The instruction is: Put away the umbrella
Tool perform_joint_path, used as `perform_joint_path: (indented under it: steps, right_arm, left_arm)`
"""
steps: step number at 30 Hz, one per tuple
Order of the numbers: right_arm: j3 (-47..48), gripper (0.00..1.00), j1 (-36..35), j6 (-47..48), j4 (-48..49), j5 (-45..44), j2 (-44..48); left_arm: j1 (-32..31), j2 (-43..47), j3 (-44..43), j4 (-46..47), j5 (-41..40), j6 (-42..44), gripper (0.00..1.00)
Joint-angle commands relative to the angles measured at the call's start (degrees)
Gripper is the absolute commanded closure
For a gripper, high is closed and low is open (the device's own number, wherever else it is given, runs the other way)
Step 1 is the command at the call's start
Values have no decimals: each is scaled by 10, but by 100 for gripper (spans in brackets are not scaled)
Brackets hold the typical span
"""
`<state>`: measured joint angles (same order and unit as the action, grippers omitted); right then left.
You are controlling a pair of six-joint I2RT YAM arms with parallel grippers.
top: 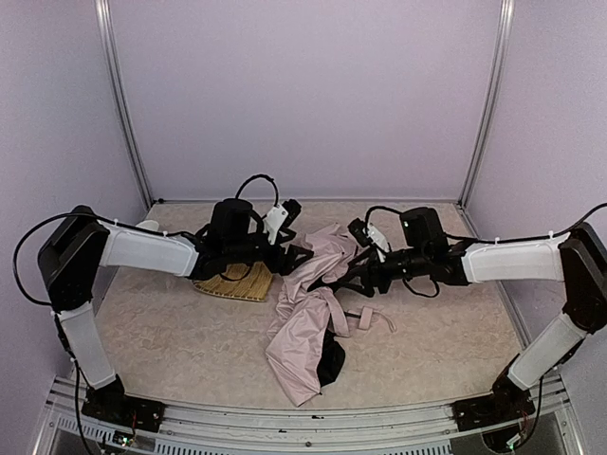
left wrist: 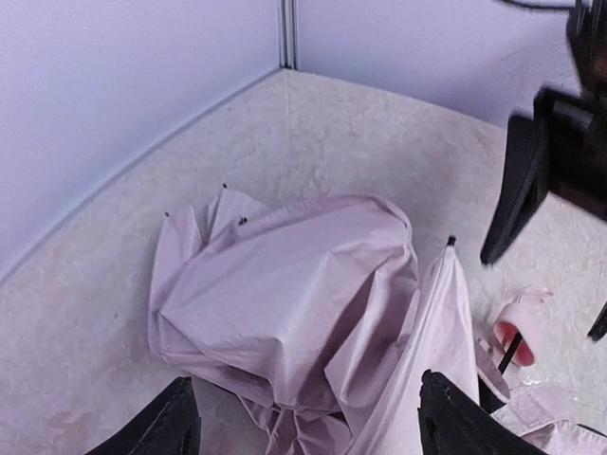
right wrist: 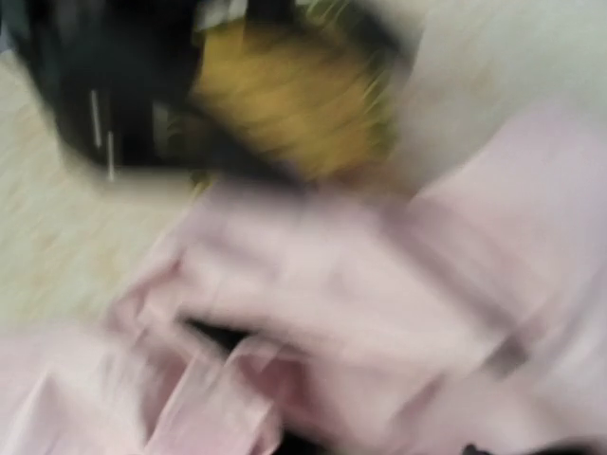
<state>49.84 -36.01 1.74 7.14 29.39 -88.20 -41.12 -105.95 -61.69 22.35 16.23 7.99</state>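
— We see thin, matt pink cloth on the umbrella [top: 302, 334], creased, with dark metal ribs [left wrist: 451, 241].
— We agree; the mat [top: 235, 282] looks coarse woven straw, the table [top: 171, 332] matt and mottled.

We see the pale pink thin-fabric umbrella [top: 305, 330] lying collapsed and crumpled mid-table, its folds trailing nearward.

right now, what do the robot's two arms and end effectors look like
The left arm and right arm have white link shells and black joints, with thin black cables looping along them. The left end effector and right end effector are black.
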Motion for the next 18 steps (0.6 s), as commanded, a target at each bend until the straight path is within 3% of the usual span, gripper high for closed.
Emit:
perform_joint_path:
  steps: [1, 11, 18]
  right_arm:
    - [-38, 32, -13, -57, -5, 84, -33]
    - [-56, 51, -32, -101, 67, 204, -113]
    - [-63, 96, -35, -131, 113, 270, -116]
  left_arm:
    - [5, 45, 24, 25, 5, -1, 22]
    - [0, 81, 63, 24, -9, -10, 22]
    - [-10, 88, 59, -4, -31, 9, 22]
